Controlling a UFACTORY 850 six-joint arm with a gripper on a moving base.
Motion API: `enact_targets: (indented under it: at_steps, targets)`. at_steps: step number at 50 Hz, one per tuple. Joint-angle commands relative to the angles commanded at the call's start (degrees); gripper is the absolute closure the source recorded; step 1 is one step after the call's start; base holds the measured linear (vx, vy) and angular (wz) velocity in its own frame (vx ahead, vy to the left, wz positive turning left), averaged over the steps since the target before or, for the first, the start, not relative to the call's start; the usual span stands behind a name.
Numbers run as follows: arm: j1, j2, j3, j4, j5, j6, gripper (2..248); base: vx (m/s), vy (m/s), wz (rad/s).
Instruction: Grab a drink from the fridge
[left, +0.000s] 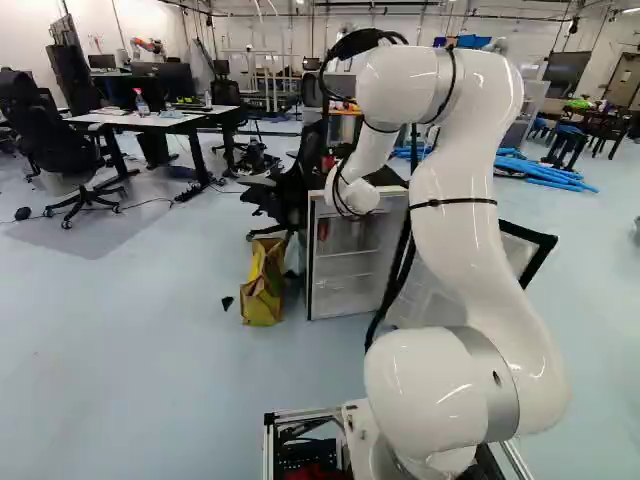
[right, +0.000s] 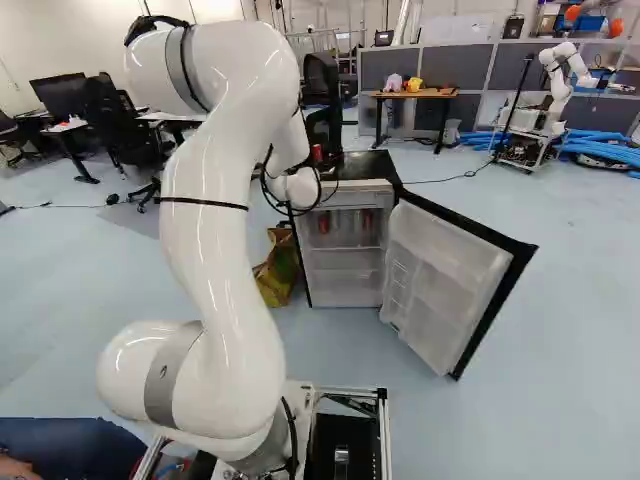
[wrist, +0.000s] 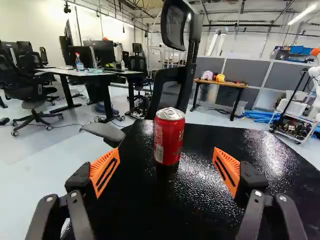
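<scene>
The gripper (wrist: 166, 151) stands open in the wrist view, its orange pads (wrist: 104, 170) apart. A red can (wrist: 169, 136) stands upright on the fridge's black top (wrist: 210, 185), just ahead of the fingers and in line with the gap, with neither finger touching it. In the right base view this can (right: 317, 153) shows beside the wrist, which hides the gripper in both base views. The small fridge (right: 342, 290) has its door (right: 440, 285) swung open to the right. Inside, on the upper level, are red items (right: 323, 222) that look like cans.
A yellow-brown bag (left: 263, 285) stands on the floor left of the fridge. A black office chair (wrist: 175, 75) is close behind the fridge top. Desks (left: 150, 120) stand farther off at the left. Another robot (right: 560, 80) stands at the back right.
</scene>
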Motion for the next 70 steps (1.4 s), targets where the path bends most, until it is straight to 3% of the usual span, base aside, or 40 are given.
enact_targets:
  at_steps: [36, 70]
  targets:
    - [-2.5, 12.3, 11.8, 0.0, -0.9, 0.0, 3, 0.0, 0.0, 0.0]
    - [-7.2, 22.8, 19.8, 0.0, -12.0, 0.0, 3, 0.0, 0.0, 0.0]
